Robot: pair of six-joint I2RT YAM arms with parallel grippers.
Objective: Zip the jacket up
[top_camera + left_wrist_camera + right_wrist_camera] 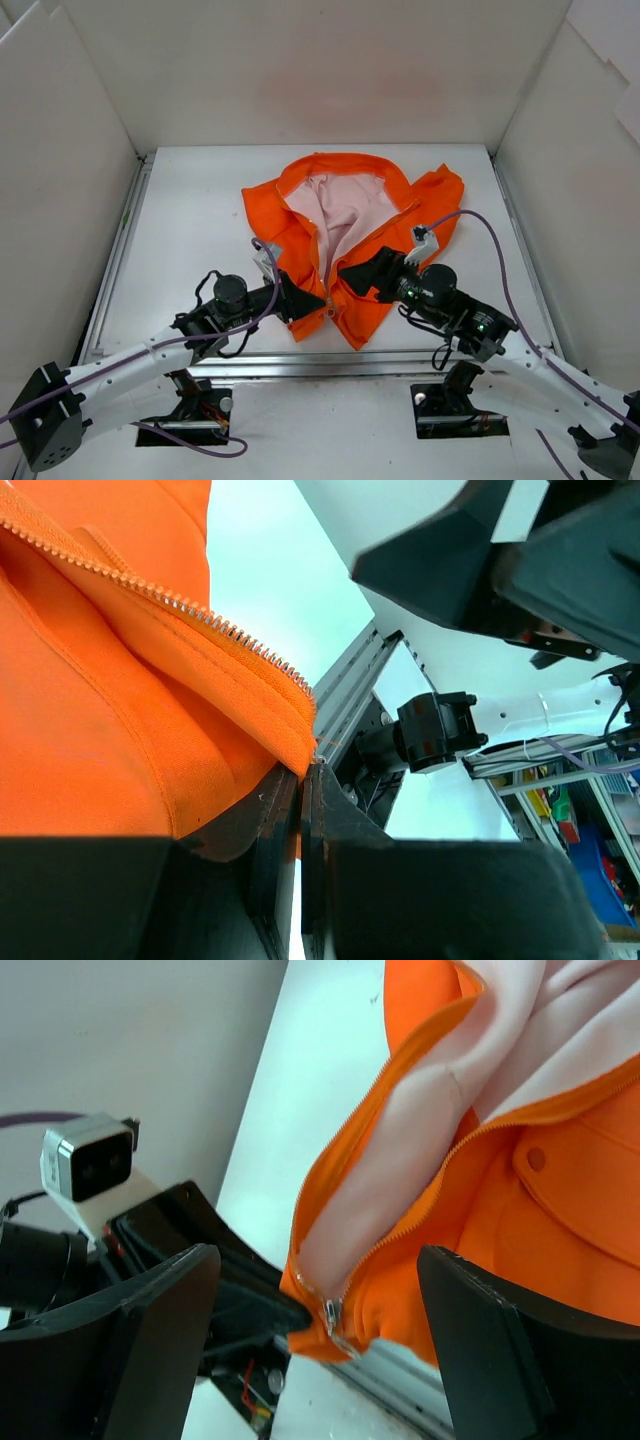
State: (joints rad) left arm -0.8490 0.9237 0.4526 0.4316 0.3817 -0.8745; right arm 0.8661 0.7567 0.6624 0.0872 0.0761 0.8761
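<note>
The jacket (365,305) lies flat on the white tabletop (190,230), about in the middle. Its long axis runs from the far side to the near side, with the collar pointing to the back wall and the hem pointing to the arms. The front stands open in a narrow V, so the pink lining (335,205) shows between the two orange panels, which meet only at the hem. The small metal pull (331,1312) sits at the very bottom of the zipper, just beside the near edge of the tabletop. The left gripper (312,304) is at the hem from the left, its fingers pressed together on the bottom corner of the orange fabric. The right gripper (348,274) is above the lower front, its fingers wide apart and holding nothing.
</note>
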